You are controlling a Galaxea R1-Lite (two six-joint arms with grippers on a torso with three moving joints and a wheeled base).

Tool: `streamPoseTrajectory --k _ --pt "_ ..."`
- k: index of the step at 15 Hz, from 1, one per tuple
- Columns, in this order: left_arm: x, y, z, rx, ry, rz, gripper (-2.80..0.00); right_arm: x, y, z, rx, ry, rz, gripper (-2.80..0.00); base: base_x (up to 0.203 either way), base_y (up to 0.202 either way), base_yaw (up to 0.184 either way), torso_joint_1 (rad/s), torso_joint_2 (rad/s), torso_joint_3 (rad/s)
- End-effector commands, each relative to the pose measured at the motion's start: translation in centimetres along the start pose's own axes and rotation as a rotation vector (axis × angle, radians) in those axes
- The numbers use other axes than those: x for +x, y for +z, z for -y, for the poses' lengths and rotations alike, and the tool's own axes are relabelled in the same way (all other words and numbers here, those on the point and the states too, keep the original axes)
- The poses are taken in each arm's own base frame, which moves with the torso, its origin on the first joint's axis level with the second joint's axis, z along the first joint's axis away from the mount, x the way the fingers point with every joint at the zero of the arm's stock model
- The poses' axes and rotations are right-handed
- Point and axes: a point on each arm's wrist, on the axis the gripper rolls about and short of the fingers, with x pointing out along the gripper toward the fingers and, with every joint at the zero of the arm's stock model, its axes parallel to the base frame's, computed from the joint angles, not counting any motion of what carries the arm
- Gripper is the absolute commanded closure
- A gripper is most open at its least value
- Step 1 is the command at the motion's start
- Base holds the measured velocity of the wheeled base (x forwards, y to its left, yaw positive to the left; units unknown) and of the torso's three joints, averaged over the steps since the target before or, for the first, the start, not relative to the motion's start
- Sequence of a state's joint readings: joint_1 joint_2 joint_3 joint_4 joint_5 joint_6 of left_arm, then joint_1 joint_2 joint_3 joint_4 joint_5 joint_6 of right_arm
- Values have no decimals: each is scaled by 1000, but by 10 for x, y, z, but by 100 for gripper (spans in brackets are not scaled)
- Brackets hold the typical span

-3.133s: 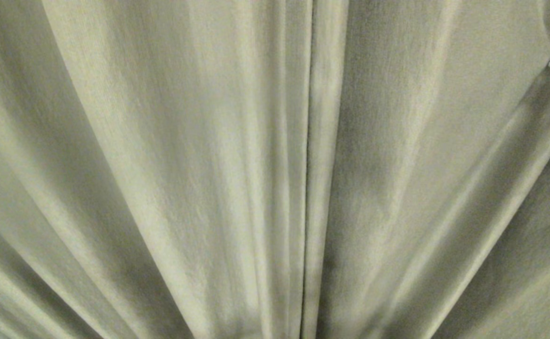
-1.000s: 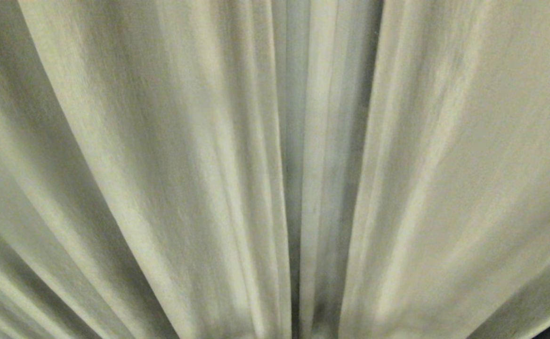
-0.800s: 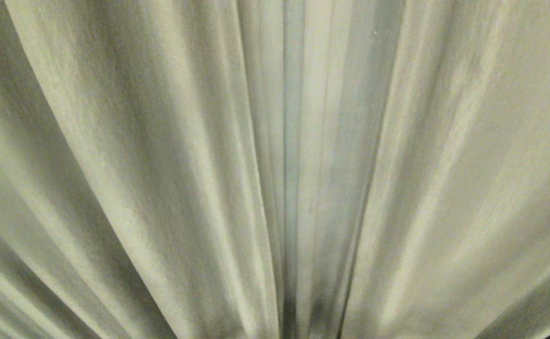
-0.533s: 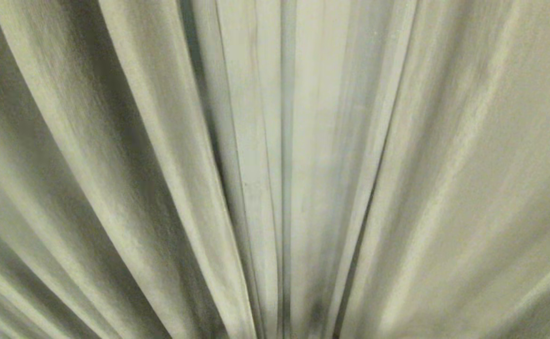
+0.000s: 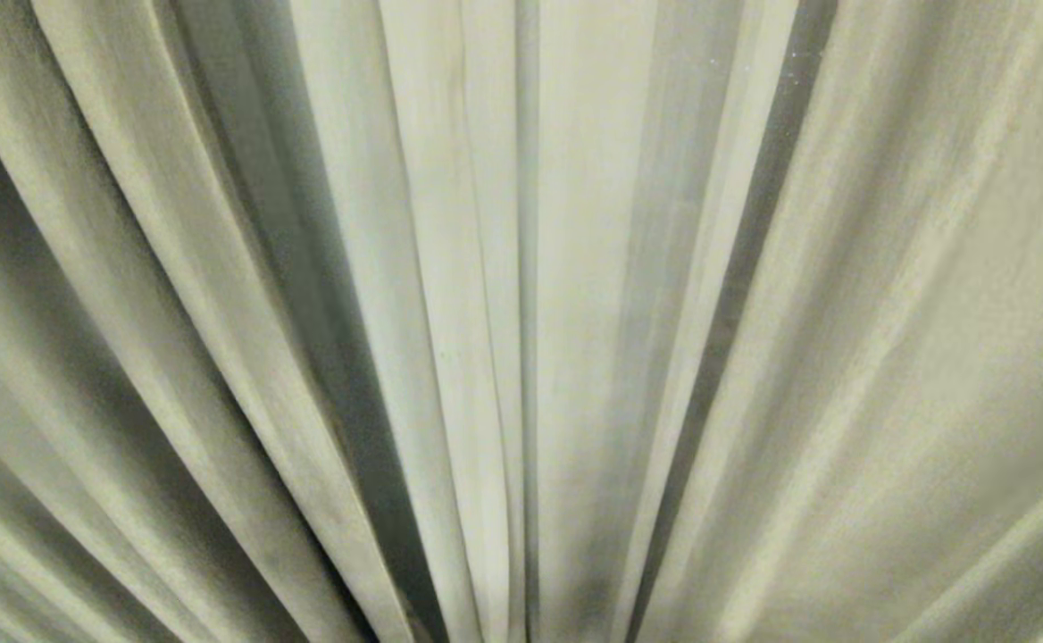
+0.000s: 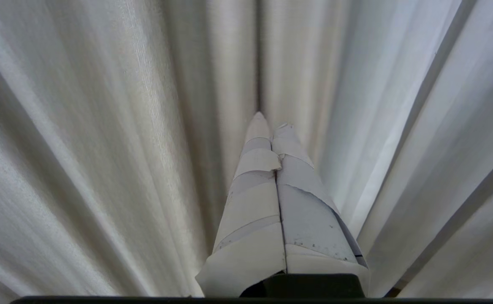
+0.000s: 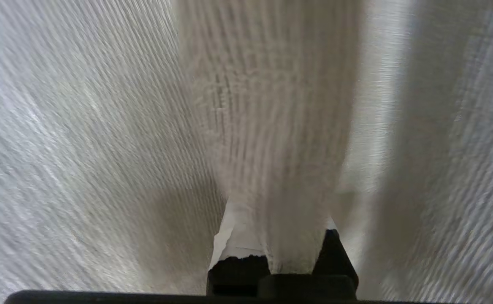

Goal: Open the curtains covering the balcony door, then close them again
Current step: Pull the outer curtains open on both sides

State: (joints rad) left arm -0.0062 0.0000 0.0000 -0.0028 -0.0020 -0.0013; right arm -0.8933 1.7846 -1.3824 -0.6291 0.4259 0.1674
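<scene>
Our right gripper (image 7: 288, 253) is clenched on a fold of the curtains (image 7: 272, 126): in its wrist picture a thick woven ridge of cream cloth runs from the lower centre of the frame up through the middle, and it buries most of the taped fingers (image 7: 229, 236). Our left gripper (image 6: 272, 126) sits in the lower centre of its own picture, its two taped fingers pressed together on nothing, the tips close to the fabric at a dark crease between folds; we cannot tell whether they touch it.

Further out, the head picture is filled with cloth. The heavy woven panels (image 5: 932, 313) fan across the left and right of the frame, and between them, down the centre, a paler, thinner sheer layer (image 5: 575, 268) shows. The balcony door is nowhere in view; we judge it lies behind the sheer.

So the opening looks only begun. The risk we see is the grip: the right gripper holds one bunched ridge, and a sideways pull may let the weave slide out of the fingers, or drag only the heavy panel and leave the sheer covering the door. A steep or hard tug could also strain the hanging.
</scene>
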Motion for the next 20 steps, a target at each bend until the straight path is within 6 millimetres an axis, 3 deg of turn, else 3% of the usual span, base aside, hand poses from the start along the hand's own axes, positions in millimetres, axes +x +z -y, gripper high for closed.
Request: streamPoseTrajectory --k 1,5,11,12,20 --pt "0 0 0 0 -1 0 0 -24 14 -27 -6 87 15 0 0 0 0 0 0 0" --pt "0 0 0 0 0 0 0 -38 12 -52 11 156 -2 0 0 0 0 0 0 0" --pt "0 0 0 0 0 0 0 -39 12 -58 12 178 9 0 0 0 0 0 0 0" --pt "0 0 0 0 0 0 0 -40 10 -58 15 178 3 -280 0 0 0 0 0 0" --pt "0 0 0 0 -1 0 0 -66 8 -66 22 171 -17 -280 0 0 0 0 0 0"
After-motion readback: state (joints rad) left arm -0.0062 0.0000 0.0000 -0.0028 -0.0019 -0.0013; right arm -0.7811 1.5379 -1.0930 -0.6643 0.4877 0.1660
